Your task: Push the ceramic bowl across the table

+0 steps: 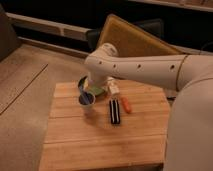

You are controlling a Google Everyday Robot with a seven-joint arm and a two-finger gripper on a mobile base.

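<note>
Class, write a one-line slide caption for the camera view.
The gripper is high above the ceramic bowl near the far edge of the table, cup alongside.

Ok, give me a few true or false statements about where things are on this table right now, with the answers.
1. The ceramic bowl sits on the table near its far edge. True.
2. The small cup with the blue stick stands behind the bowl. False: it stands in front of the bowl, nearer the camera.
3. The gripper is high above the bowl, with the arm reaching in from the right of the picture. True.
4. The black object lies left of the cup. False: it lies to the cup's right in the picture, next to an orange object.
5. The padded board lies flat on the table. False: it stands tilted behind the table.
</note>
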